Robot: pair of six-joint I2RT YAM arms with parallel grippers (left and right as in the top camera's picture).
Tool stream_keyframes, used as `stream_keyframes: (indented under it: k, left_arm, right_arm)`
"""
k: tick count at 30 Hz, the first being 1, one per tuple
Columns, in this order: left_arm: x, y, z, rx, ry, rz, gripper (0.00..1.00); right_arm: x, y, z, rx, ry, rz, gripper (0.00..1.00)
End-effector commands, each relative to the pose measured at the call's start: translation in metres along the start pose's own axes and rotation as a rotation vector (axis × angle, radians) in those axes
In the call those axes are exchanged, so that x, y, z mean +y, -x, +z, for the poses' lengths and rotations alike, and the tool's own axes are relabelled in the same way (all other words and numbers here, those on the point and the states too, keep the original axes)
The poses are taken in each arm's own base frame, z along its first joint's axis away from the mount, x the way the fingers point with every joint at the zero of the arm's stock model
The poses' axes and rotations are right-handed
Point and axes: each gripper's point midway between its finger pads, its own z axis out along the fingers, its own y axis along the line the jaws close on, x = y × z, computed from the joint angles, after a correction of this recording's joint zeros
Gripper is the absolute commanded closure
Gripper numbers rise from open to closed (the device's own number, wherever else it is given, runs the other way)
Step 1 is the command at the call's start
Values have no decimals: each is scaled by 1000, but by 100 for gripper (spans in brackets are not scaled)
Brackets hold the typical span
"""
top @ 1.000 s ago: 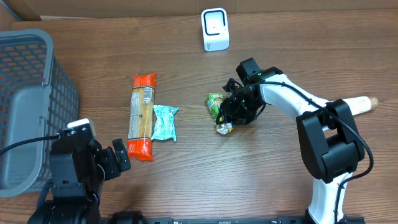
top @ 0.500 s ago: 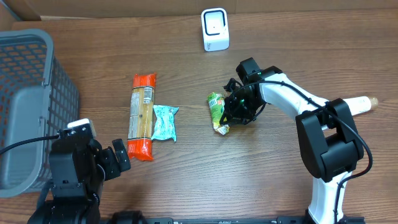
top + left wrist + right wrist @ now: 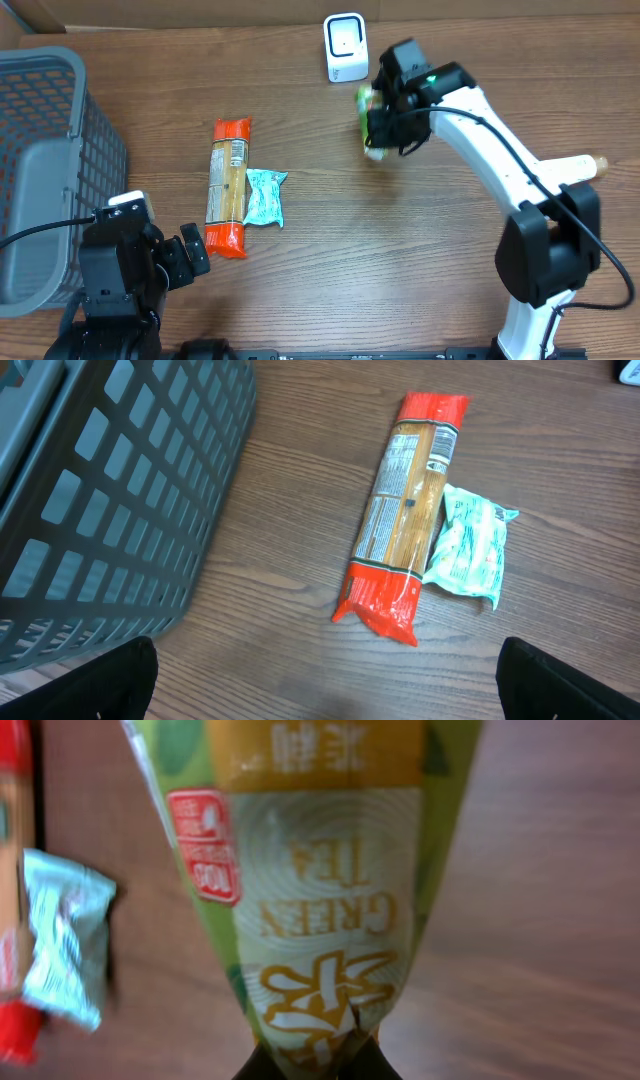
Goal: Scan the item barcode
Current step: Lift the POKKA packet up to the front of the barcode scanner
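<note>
Now that the right gripper [image 3: 383,128] has closed tight on the green tea packet [image 3: 370,112], we note the pinch sits at one end of the pack. In the wrist view the fingers meet at the bottom edge and the packet [image 3: 320,910] hangs out in front of them. A second ago it lay on the table [image 3: 330,280], mid-right. It is now off the wood and has been carried toward the white scanner [image 3: 346,47], just beside it on the arm's side. We judge pick-up done and presentation begun.

The face toward the wrist camera shows the brand lettering and no barcode, so the code may be on the far side; we cannot tell whether it faces the scanner window. A turn of the wrist may be needed.

Further out, the left gripper [image 3: 185,260] stands spread wide and idle by the grey basket [image 3: 50,170]. The orange pasta pack [image 3: 229,186] and teal pouch [image 3: 265,196] lie touching, unmoved and awaiting their turn.
</note>
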Motion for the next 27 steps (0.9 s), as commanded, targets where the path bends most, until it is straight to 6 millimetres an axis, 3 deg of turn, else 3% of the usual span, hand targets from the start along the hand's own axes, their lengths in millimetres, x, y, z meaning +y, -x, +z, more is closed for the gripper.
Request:
stream_keyframes:
  k: [1, 6, 10, 13, 16, 18, 21, 27]
  left_arm:
    - [4, 1, 0, -6, 19, -15, 0]
    - [4, 1, 0, -6, 19, -15, 1]
    - [4, 1, 0, -6, 19, -15, 0]
    - [4, 1, 0, -6, 19, -15, 1]
    - [4, 1, 0, -6, 19, -15, 0]
    - [4, 1, 0, -6, 19, -15, 0]
    - [4, 1, 0, -6, 19, -15, 0]
    - [4, 1, 0, -6, 19, -15, 0]
  right_arm:
    - [-22, 52, -63, -266, -212, -19, 96]
    - [-38, 88, -103, -434, -359, -31, 97]
    - [-29, 113, -148, -564, -394, -60, 97]
    - [-17, 139, -196, -714, -402, -90, 97]
    - [-13, 153, -212, -789, -415, -121, 97]
    - [-13, 162, -212, -815, -443, -150, 96]
    - [-19, 178, -195, -818, -514, -207, 96]
    - [-35, 211, -140, -767, -703, -383, 96]
